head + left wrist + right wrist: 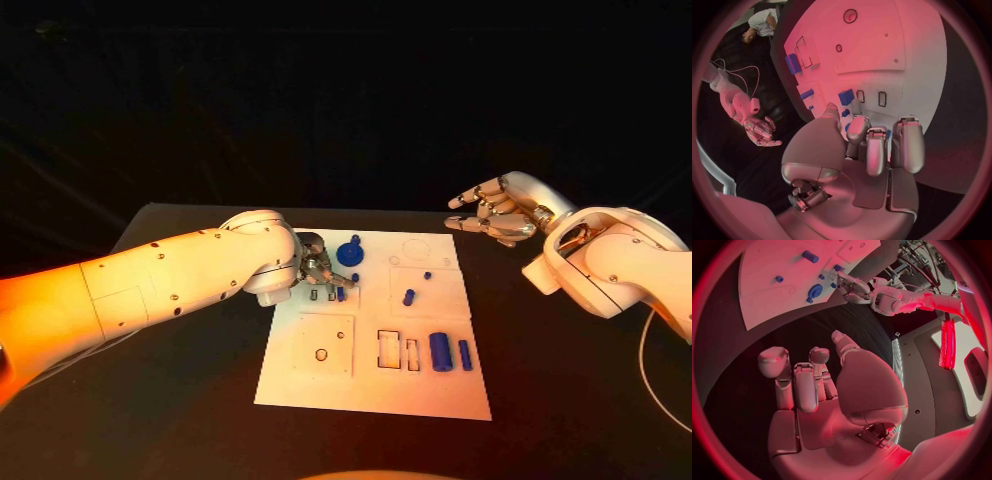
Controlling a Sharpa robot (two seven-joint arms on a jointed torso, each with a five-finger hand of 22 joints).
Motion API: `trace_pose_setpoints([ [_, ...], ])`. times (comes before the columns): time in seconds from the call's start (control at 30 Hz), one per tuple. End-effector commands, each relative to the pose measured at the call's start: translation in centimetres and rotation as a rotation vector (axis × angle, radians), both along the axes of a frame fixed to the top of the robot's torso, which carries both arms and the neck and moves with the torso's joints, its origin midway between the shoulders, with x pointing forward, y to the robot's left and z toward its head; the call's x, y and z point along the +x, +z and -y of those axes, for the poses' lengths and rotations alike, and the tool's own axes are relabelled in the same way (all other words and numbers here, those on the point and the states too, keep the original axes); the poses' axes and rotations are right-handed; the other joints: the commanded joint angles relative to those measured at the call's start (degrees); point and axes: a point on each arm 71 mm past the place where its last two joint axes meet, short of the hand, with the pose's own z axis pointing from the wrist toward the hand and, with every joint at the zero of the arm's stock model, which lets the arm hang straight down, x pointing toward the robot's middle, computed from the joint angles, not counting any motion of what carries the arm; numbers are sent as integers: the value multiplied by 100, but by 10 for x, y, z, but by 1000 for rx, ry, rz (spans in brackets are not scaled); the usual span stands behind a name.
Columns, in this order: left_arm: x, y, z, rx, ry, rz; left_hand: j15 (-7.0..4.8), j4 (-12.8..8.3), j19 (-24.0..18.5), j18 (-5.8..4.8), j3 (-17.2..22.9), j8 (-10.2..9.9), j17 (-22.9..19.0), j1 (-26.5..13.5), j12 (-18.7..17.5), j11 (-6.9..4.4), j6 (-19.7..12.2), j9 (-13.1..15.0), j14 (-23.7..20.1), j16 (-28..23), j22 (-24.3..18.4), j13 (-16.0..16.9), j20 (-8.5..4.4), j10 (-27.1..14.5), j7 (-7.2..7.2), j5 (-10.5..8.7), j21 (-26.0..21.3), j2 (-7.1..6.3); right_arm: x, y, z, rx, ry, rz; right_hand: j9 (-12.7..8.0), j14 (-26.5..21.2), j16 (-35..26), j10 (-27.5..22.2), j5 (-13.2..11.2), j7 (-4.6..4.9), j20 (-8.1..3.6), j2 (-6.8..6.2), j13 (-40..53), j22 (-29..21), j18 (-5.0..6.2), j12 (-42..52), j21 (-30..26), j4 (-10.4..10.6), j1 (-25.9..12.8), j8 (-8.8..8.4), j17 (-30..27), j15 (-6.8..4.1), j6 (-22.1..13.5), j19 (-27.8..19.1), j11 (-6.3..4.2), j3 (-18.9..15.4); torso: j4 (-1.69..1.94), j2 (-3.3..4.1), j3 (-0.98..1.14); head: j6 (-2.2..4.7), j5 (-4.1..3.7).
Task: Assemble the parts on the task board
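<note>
white task board [378, 385] lies mid-table, small blue parts [440, 351] on it, likely light, rigid and slick; pinch each across its short sides. left hand [320, 266] hovers over the upper-left parts, whether holding one i cannot tell. right hand [493, 212] waits half-curled, empty, off the board.

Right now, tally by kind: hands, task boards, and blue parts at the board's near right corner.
Hands: 2 (left hand, right hand)
Task board: 1
Blue parts at the near right corner: 2 (block, cylinder)
Total: 5
</note>
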Motion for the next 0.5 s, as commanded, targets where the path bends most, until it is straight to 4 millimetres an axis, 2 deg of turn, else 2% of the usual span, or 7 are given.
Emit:
trace_pose_setpoints([
  [0.03, -1, -1, 3, 29, -31, -19, -57, 4, 45, -61, -38, 41, 1508, 10, 33, -16, -32, 18, 602, 14, 99, 3, 9, 40, 0, -20, 27, 20, 0, -1, -2, -30, 13, 3, -7, 266, -37, -37, 24, -11, 17, -1, -5, -5, 107, -39, -36, 2, -15, 11, -5, 5, 34, -38, -3, -44, -11, 7, -1, -19, -3],
  [0.23, -1, -1, 7, 28, -42, -21, -59, -7, 36, -58, -58, 75, 1508, 96, 31, -18, -62, 69, 602, 14, 90, 9, 6, 40, -2, -7, 21, 47, 1, -3, -3, -30, 15, -5, -7, 265, -43, -41, 34, -14, 15, 11, -15, -22, 110, -47, -49, 11, -10, 17, -10, 2, 40, -42, -5, -51, -12, 8, 7, -34, -10],
  [0.33, -2, -1, 9, 28, -47, -23, -60, -18, 26, -55, -69, 105, 1508, 188, 31, -19, -88, 117, 602, 14, 79, 18, 5, 41, -3, 8, 13, 77, 1, -3, -4, -30, 15, -6, -7, 265, -43, -41, 34, -14, 15, 11, -15, -22, 110, -47, -49, 11, -10, 17, -10, 2, 40, -42, -5, -51, -3, 10, 4, -67, -9],
  [0.5, -3, -1, 10, 28, -51, -24, -60, -34, 17, -53, -74, 137, 1508, 305, 27, -20, -116, 171, 602, 14, 72, 22, 5, 39, -4, 20, 7, 110, 2, -4, -4, -27, 13, -4, -7, 265, -48, -42, 44, -16, 14, 23, -21, -33, 111, -50, -59, 18, -2, 23, -14, 0, 46, -44, -8, -58, -4, 9, 3, -77, -9],
])
